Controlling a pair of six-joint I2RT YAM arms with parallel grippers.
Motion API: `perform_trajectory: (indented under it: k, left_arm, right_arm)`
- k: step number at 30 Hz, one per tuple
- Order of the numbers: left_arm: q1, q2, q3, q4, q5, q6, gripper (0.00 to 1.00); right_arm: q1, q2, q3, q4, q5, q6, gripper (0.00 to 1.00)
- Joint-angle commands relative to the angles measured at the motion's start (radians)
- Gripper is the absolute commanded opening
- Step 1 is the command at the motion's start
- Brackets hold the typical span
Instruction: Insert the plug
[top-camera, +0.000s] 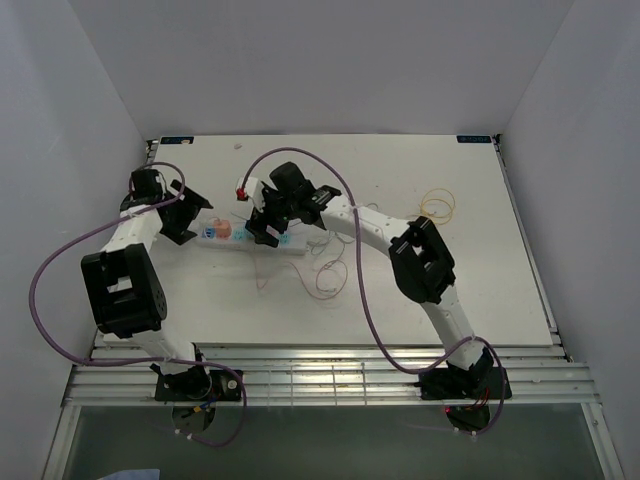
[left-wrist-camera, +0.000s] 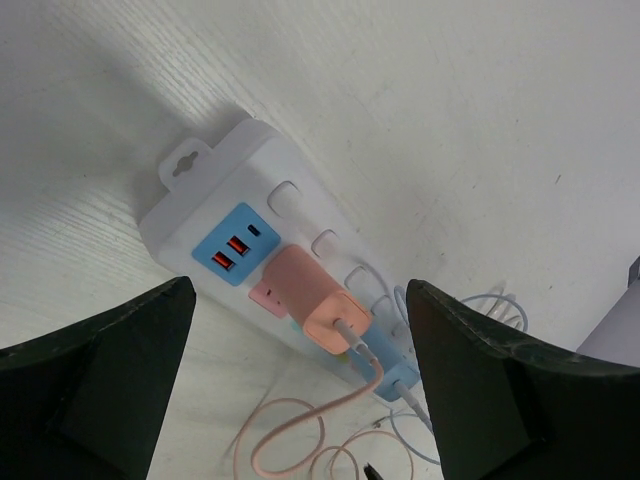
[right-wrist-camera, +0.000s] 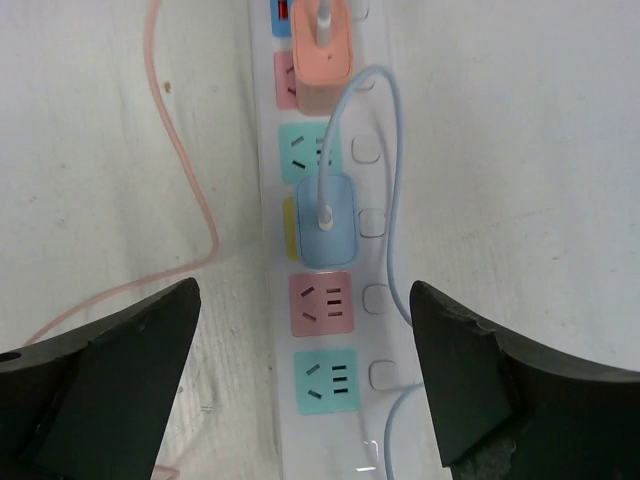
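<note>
**Plug in, tools off**

Between the wide-spread fingers of the right tool (right-wrist-camera: 303, 290), gripping nothing: blue plug (right-wrist-camera: 325, 220) at 12 o'clock, apparently pushed home in the strip (right-wrist-camera: 365, 335) on the table (right-wrist-camera: 520, 150). Further toward 12, pink plug (right-wrist-camera: 322, 55), also seated. Left tool (left-wrist-camera: 300, 290) likewise wide and empty over the strip's USB end. Judged as insertion done, release in hand. Next: lift straight off, avoiding the blue cable (right-wrist-camera: 395, 200) at 1 o'clock.

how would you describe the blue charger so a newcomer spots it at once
On the white table, find the long white plastic power strip with coloured sockets. The pale blue rounded-square charger sits mid-strip over a yellow socket. Unlike the peach charger nearer the USB end, it trails a light blue cable.
</note>
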Motion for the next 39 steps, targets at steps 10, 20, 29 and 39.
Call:
perform_trajectory:
  k: [10,20,29,39]
  left_arm:
    - [-0.004,-0.251,0.128,-0.174,-0.128,0.025,0.98]
    - [-0.008,-0.417,0.156,-0.237,-0.095,0.089,0.98]
    - [-0.393,-0.365,0.085,-0.163,-0.314,0.182,0.98]
    - [-0.596,-0.196,0.087,-0.084,-0.532,0.265,0.82]
  right_arm:
    - [-0.006,-0.426,-0.212,0.128,0.196,0.210,0.90]
    - [-0.139,-0.736,-0.574,0.244,0.276,0.423,0.90]
    - [-0.198,-0.944,-0.896,0.325,0.371,0.448,0.90]
    - [-0.234,-1.016,-1.031,0.333,0.397,0.448,0.90]
